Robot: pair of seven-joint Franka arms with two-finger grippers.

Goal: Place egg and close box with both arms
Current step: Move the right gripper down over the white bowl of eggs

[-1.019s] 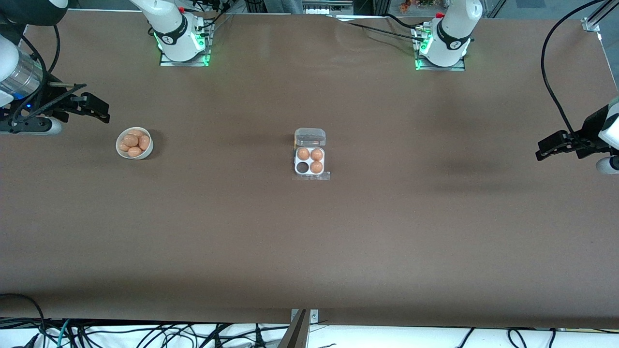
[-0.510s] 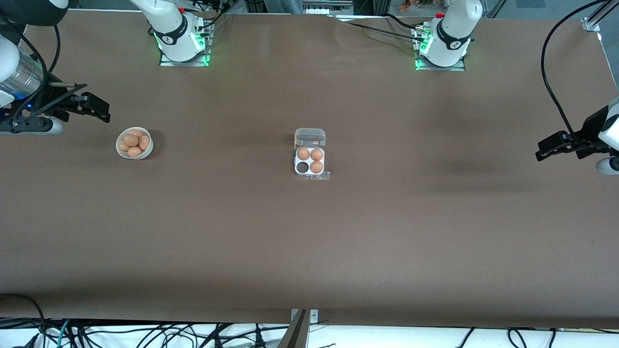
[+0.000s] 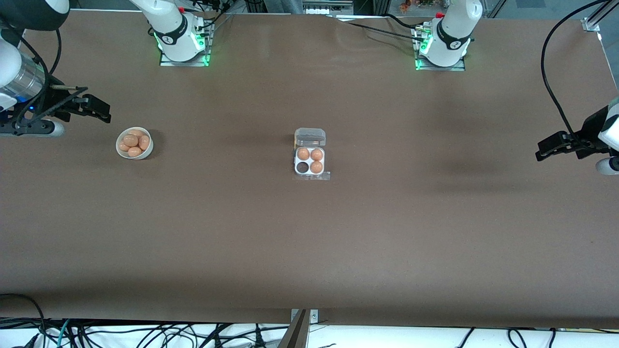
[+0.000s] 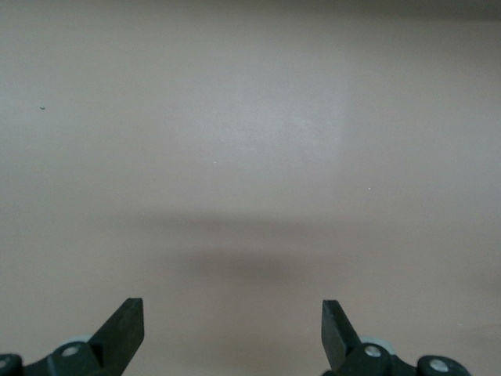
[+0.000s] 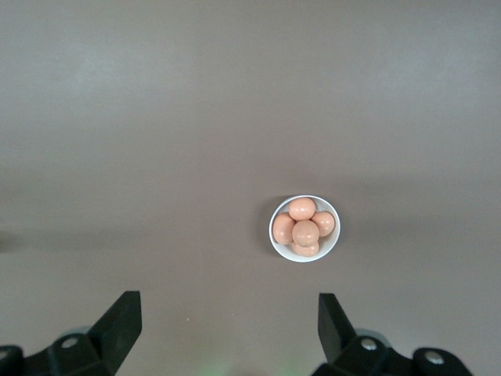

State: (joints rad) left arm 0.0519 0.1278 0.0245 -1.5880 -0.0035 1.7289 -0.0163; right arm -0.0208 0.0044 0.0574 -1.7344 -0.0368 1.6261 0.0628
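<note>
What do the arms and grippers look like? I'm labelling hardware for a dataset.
Both arms are white with black joint bands; their bases glow green. The right gripper and left gripper are black, each with two fingers. Black cables trail along both arms, and the right arm has a silver wrist section.

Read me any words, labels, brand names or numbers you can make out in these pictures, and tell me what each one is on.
No text can be read with confidence.
Right arm's base: a dark band with small white marks, too small to read.
Left arm's base: the same kind of band, also too small to read.
The box, the bowl of eggs and the table: no print visible.
Left end effector and right end effector: no markings visible.
</note>
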